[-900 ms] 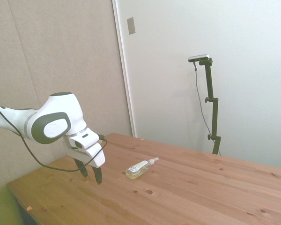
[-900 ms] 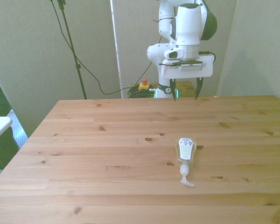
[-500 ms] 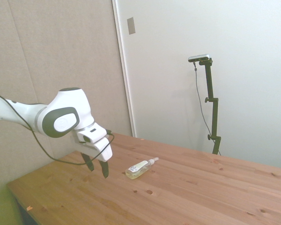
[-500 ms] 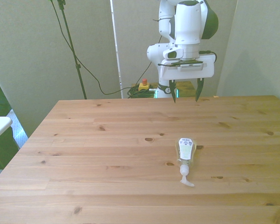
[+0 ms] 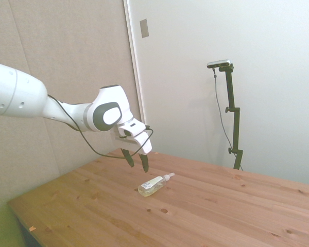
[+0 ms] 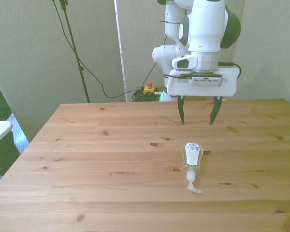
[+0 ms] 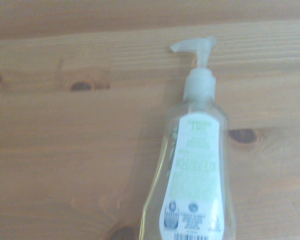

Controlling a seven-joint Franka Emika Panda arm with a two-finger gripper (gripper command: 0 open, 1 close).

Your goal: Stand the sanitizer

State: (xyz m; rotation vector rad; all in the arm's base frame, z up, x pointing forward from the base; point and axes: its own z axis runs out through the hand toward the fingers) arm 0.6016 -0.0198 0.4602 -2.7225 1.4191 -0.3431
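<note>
The gripper (image 6: 197, 110) has advanced over the table (image 6: 87, 159), fingers wide and empty, toward the flat-lying sanitizer (image 6: 192, 157) for a grasp.

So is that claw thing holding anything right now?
End effector: open and empty, above the table, not touching the sanitizer lying on its side.

— Where's the sanitizer (image 6: 192, 158)?
— Flat on the wooden table (image 6: 96, 159), label up, pump pointing to six o'clock.
— And the gripper (image 6: 197, 116)?
— Hanging at its twelve o'clock, fingers spread wide, tips clear of the wood.
</note>
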